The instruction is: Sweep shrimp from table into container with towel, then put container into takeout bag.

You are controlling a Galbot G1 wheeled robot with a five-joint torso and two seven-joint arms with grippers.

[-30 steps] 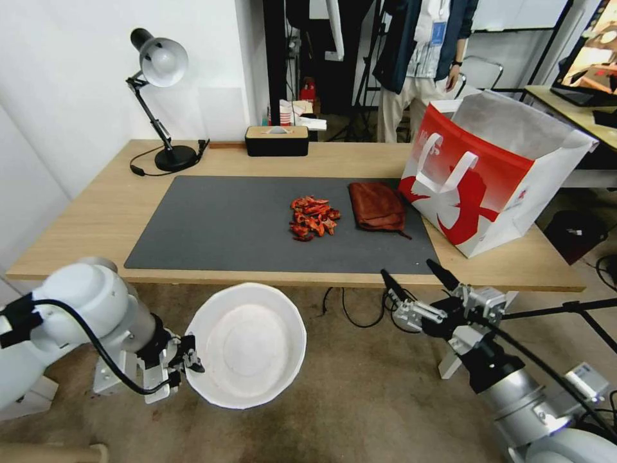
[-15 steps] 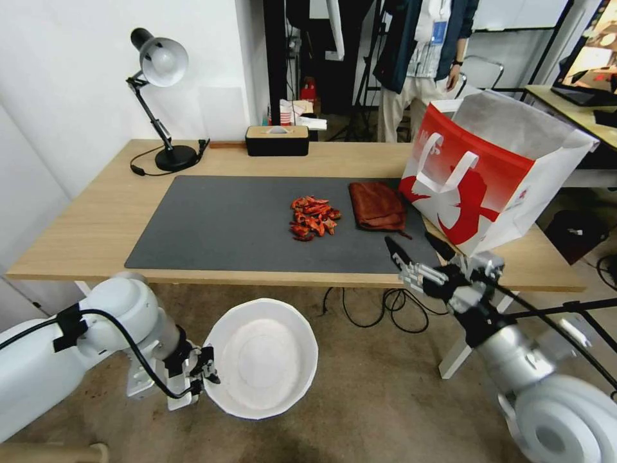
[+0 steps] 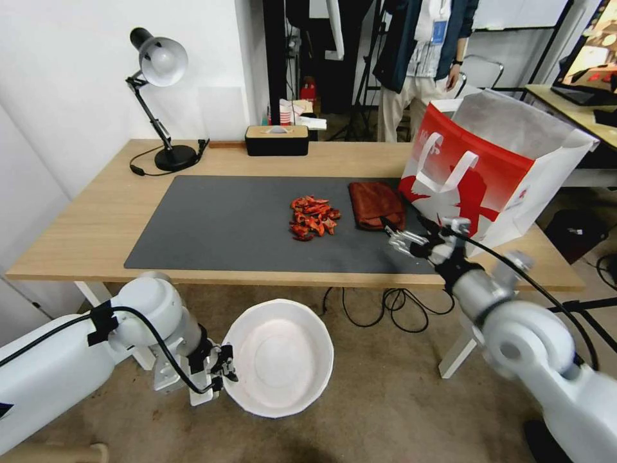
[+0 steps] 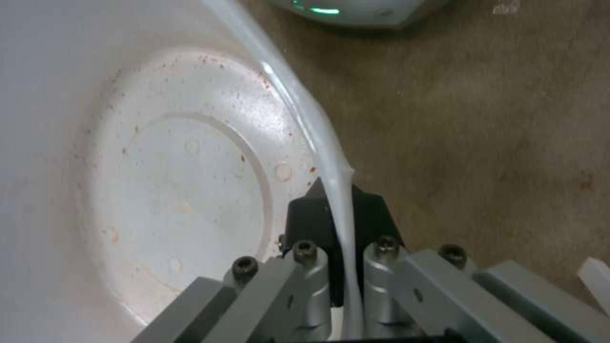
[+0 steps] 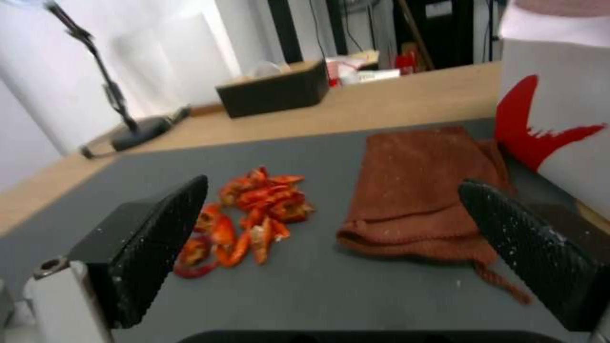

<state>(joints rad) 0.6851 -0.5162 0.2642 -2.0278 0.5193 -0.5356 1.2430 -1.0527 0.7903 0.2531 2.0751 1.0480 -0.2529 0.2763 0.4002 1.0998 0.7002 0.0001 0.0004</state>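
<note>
Left fingers (image 4: 318,214) pinching container (image 4: 159,190) rim, right fingers (image 5: 152,238) spread near towel (image 5: 426,190)

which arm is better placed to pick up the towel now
Right. The right gripper is open at the near edge of the towel, fingers facing it. The left gripper is shut on the rim of the container, held below the table.

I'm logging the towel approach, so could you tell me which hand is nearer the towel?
The right hand, open at the towel's near edge. The left hand is below the table edge, gripping the container's rim.
</note>
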